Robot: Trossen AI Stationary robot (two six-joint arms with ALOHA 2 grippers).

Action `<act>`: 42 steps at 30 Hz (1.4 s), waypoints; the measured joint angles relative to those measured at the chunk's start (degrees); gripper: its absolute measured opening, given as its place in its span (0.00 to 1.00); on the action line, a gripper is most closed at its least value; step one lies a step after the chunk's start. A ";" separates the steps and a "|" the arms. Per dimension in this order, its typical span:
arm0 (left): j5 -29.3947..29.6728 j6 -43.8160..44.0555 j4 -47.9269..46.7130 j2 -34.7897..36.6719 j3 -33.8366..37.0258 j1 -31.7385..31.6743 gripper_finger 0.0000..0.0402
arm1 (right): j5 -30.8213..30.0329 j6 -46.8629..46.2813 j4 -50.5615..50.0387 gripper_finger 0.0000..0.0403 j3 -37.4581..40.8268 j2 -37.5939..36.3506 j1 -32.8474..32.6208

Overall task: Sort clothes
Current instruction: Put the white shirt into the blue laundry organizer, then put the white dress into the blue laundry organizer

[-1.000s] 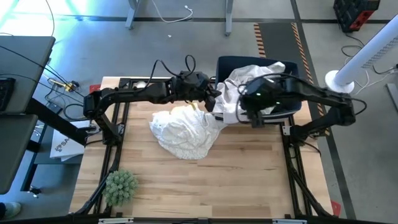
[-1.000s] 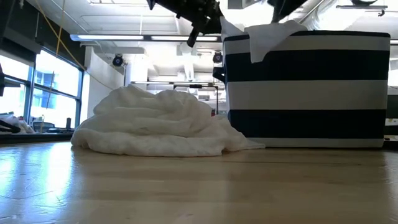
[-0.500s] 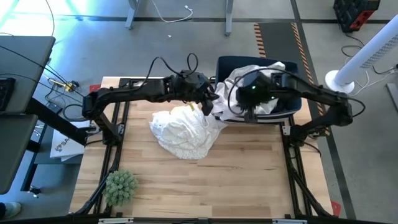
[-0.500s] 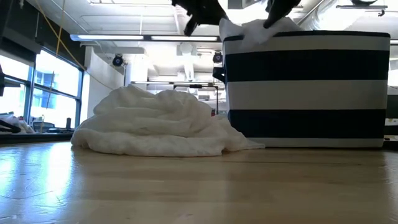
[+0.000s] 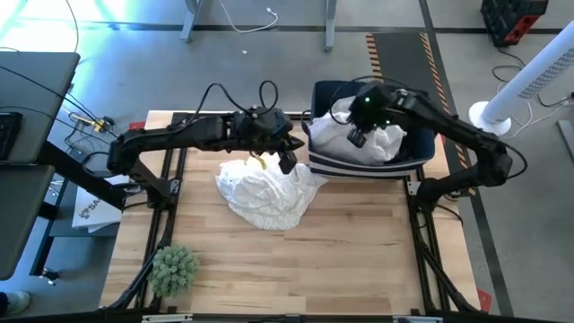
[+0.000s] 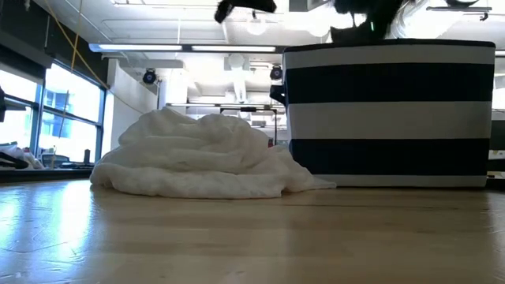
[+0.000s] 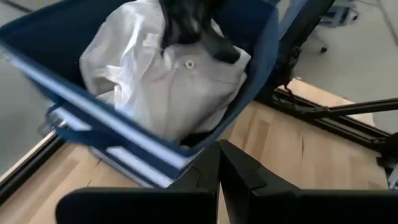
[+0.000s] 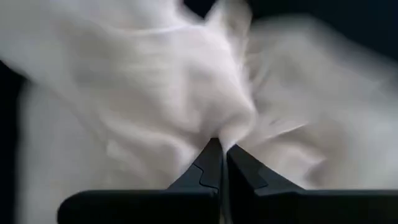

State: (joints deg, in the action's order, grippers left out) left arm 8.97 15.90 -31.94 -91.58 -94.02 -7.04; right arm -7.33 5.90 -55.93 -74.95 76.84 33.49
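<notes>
**Right gripper pinching white cloth in the bin**

Your right gripper [image 8: 219, 149] is clamped on the crumpled white fabric garment [image 5: 372, 144] lying inside the navy blue striped rectangular bin [image 5: 408, 163]. Your left gripper [image 5: 287, 160], fingers together, hangs above the second white fabric heap [image 5: 265, 190] on the wooden table [image 5: 296, 260].

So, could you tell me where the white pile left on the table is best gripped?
Probably from above, at the raised ridge of the white pile. It lies crumpled on the table, humped at its middle in the low view, so a top fold offers the fingers loose fabric to pinch.
</notes>
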 joint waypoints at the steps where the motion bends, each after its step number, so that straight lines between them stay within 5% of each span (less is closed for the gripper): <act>1: 0.67 0.60 -1.21 0.58 0.00 0.39 0.01 | 1.21 -0.62 0.67 0.00 3.05 0.00 1.08; 6: 2.58 6.40 -9.98 2.67 0.00 1.99 0.01 | 1.16 -2.93 5.59 0.00 17.40 -0.06 4.42; 10: 1.90 11.99 -18.65 2.86 0.16 3.27 0.01 | -1.63 -2.11 3.69 0.06 18.57 -0.30 6.30; 16: -1.31 15.79 -25.99 2.81 5.44 4.49 0.07 | -3.51 0.57 -5.10 0.32 4.52 0.00 8.35; 22: -4.31 15.42 -23.83 2.73 16.45 2.66 0.34 | -3.01 -3.50 -10.64 0.60 -14.97 -0.07 7.79; 27: -4.36 13.86 -11.51 1.90 26.11 -0.09 0.58 | 7.44 -10.53 -9.01 0.73 -27.84 -0.37 6.31; 31: -3.22 15.17 -4.86 -1.13 31.16 -2.45 0.67 | 13.46 -14.70 -6.62 0.75 -33.38 -0.37 3.50; 37: -3.82 10.44 -3.26 -9.15 32.96 -3.92 0.55 | 13.85 -16.56 -6.64 0.75 -33.45 -0.37 -3.79; 42: -9.22 7.38 -3.03 -12.58 32.72 -3.98 0.18 | 13.89 -16.60 -6.30 0.75 -28.85 -0.33 -10.78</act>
State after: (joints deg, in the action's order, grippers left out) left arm -0.26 23.28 -34.97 -104.16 -61.30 -11.03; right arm 6.57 -10.70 -62.23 -103.81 76.51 22.71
